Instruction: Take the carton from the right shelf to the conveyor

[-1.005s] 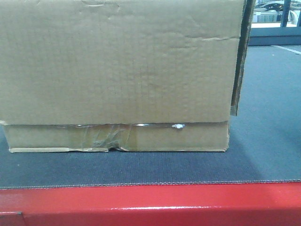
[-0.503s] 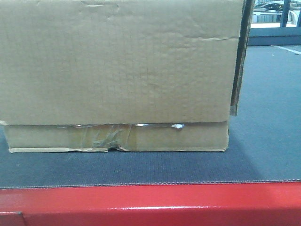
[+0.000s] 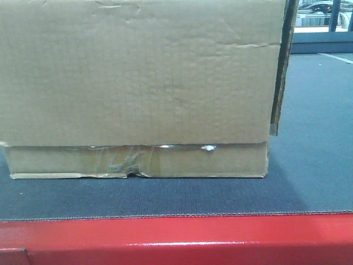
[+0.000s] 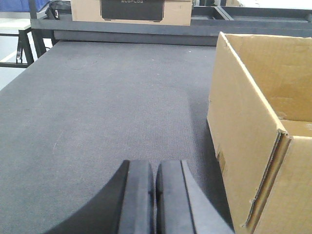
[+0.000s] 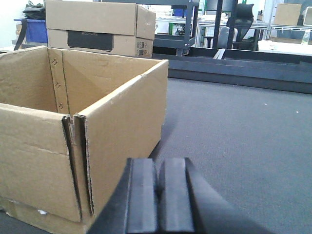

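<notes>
carton (image 3: 138,77): my brown corrugated box, creased face, open top, upright | lower band with crinkled clear tape, white fleck at seam | resting on conveyor (image 3: 309,165): dark grey textured belt, red frame along near edge | right shelf: not visible

Soft, even indoor light with a dull greenish cast makes the front view grainy and slightly blurred. A thin streak of glare runs along the red frame (image 3: 176,243), and the box (image 3: 138,83) throws a faint shadow on the grey belt (image 3: 309,165). Far backgrounds in both wrist views look bright and washed out.
</notes>
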